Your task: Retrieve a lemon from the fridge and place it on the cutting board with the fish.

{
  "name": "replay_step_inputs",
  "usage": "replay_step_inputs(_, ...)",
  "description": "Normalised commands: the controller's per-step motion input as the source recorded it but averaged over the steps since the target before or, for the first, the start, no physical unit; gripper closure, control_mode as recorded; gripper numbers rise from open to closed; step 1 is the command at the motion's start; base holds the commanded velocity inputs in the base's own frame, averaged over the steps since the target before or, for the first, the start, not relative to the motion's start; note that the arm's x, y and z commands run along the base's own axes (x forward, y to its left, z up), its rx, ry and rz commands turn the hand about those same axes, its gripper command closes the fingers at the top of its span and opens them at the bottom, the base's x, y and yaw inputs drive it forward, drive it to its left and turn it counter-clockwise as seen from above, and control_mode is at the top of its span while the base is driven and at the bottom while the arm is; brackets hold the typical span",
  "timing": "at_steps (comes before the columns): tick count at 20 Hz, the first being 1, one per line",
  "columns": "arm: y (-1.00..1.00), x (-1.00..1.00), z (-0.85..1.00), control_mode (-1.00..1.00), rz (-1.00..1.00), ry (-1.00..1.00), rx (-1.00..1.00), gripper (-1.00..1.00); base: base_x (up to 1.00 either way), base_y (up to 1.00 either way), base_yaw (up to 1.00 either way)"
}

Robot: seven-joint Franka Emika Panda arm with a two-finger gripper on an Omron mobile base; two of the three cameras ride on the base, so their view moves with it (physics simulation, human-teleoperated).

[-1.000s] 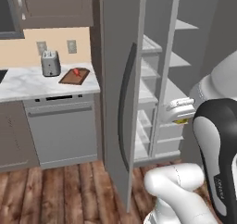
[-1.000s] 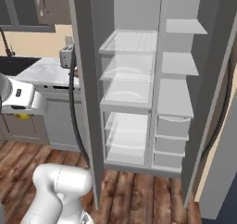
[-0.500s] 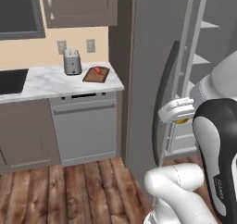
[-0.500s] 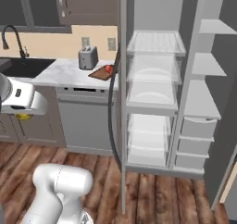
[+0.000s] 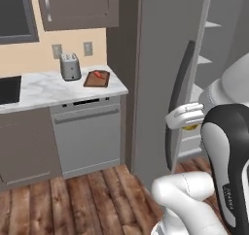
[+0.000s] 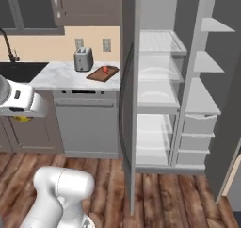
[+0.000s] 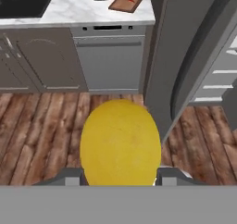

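The yellow lemon (image 7: 120, 142) looms large in the hand view, and my gripper (image 7: 121, 177) is shut on it, a dark finger (image 7: 74, 177) on each side. From the base, the gripper (image 5: 187, 123) hangs low in front of the open grey fridge (image 5: 160, 59), with a bit of lemon (image 5: 192, 127) showing under it. The wooden cutting board (image 5: 97, 78) lies on the marble counter to the left, with the red-orange fish (image 5: 98, 75) on it. From the right, the gripper (image 6: 22, 115) and lemon (image 6: 21, 119) are well short of the cutting board (image 6: 103, 73) and fish (image 6: 105, 69).
A steel toaster (image 5: 70, 66) stands left of the board. A dishwasher (image 5: 87, 134) sits under the counter, and a dark sink (image 5: 9, 88) lies farther left. The fridge door (image 6: 129, 104) stands open edge-on beside grey shelves (image 6: 160, 81). Wood floor (image 7: 46, 126) lies below the hand.
The whole picture has shifted: the base has moved, so the counter and board now sit nearer the middle and the fridge interior farther right. The gripper still holds the lemon.
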Motion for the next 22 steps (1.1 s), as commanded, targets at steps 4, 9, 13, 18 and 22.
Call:
replay_step_inputs(4,0.00,0.00,0.00,1.00,0.00,0.00,0.00,1.00,0.00,0.23,-0.25)
replay_step_inputs(9,0.00,0.00,0.00,1.00,0.00,0.00,0.00,1.00,0.00,0.32,-0.26)
replay_step_inputs(13,0.00,0.00,0.00,1.00,0.00,0.00,0.00,1.00,0.00,0.44,-0.25)
replay_step_inputs(18,0.00,0.00,0.00,1.00,0.00,0.00,0.00,1.00,0.00,0.47,-0.23)
replay_step_inputs(22,0.00,0.00,0.00,1.00,0.00,0.00,0.00,1.00,0.11,0.50,-0.21)
